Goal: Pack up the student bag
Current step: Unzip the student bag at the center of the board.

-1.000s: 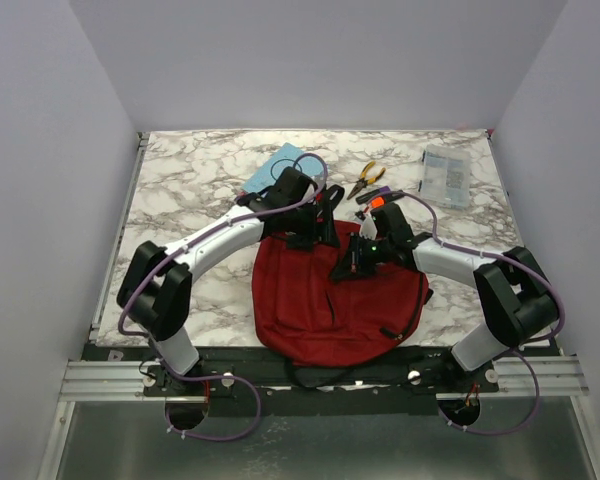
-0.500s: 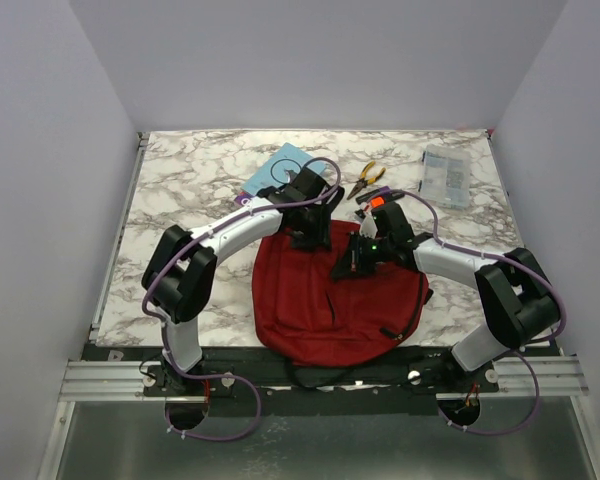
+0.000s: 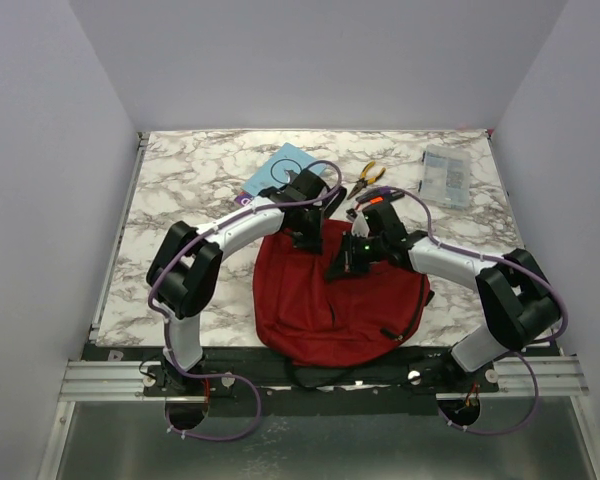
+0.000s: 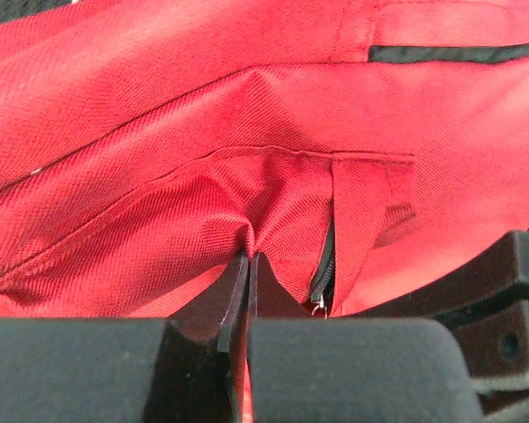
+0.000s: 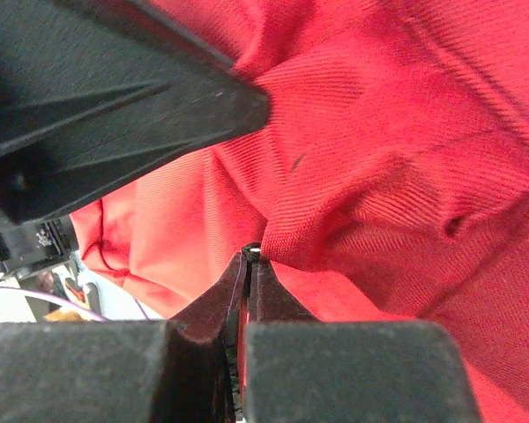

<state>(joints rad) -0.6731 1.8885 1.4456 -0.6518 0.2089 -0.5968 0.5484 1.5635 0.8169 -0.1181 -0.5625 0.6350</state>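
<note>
The student bag (image 3: 310, 305) was laid flat at the near middle of the bench (image 3: 180, 190). A fold of its red fabric was clenched in the left tool (image 4: 248, 269) and its zipper pull in the right tool (image 5: 249, 260).

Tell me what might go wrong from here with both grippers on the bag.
1. The left gripper pinches only a thin fold and the right gripper only the small zipper pull of the student bag; a pull may slip it free.
2. The left one grips cloth beside the zipper, not its pull, so the bag might not open.
3. Lifting could nudge the pliers just beyond the bag.
</note>
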